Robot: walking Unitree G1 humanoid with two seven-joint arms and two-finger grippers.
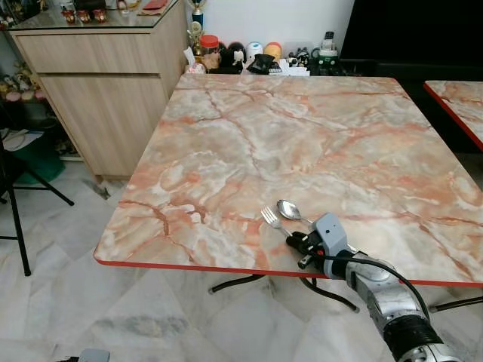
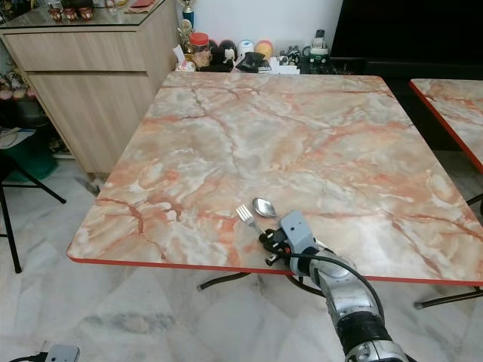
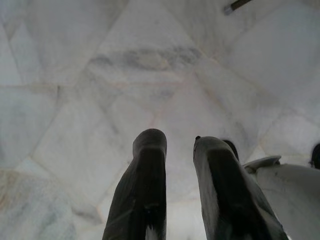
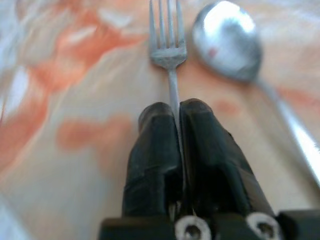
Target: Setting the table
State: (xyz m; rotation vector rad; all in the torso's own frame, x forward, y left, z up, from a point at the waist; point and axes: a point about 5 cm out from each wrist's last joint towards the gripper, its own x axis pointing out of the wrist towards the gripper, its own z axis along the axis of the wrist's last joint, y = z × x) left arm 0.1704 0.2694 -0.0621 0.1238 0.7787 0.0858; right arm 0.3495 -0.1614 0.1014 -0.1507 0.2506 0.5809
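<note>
A silver fork (image 1: pixel 272 219) lies near the front edge of the marble table (image 1: pixel 302 143), tines pointing away from me. My right gripper (image 1: pixel 299 243) is shut on the fork's handle (image 4: pixel 173 92), low over the tabletop by the red front edge. Just right of the fork a silver spoon (image 1: pixel 289 210) rests on the table, bowl up (image 4: pixel 227 37), its handle running back beside the gripper. My left gripper (image 3: pixel 172 150) hangs over the white floor tiles with a narrow gap between its fingers and nothing in it.
A wooden cabinet (image 1: pixel 106 83) stands at the far left. Jars, figurines and small items (image 1: pixel 249 56) line the wall behind the table. A second marble table (image 1: pixel 460 102) sits to the right. A black stand leg (image 1: pixel 19 219) crosses the floor at left.
</note>
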